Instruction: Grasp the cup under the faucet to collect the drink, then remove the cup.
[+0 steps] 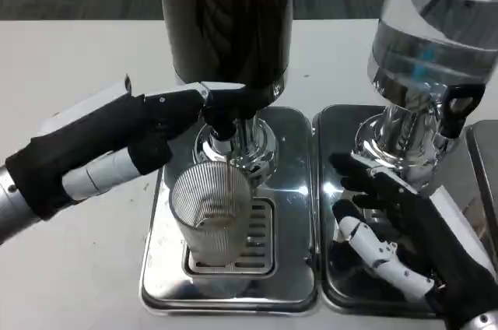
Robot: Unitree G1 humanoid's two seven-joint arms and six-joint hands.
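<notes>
White tabletop [70, 57] with dark carpet behind it, and two drink dispensers parked on shiny metal drip trays. On the left, my left robot hand [148, 131] is reaching in with its fingertips on the black faucet lever [222, 104] of the dark dispenser [226, 19], touching it rather than gripping anything. The ribbed clear cup [210, 209] stands upright on the left drip tray [167, 283] grate, right under that faucet, and nobody's holding it. Can't tell if any drink is in it yet. Over on the right, my right robot hand [397, 229] hovers released, fingers apart, above the right drip tray [334, 131] below the clear dispenser [436, 26]. So I'd say filling is barely underway, and taking the cup out is still to do.
</notes>
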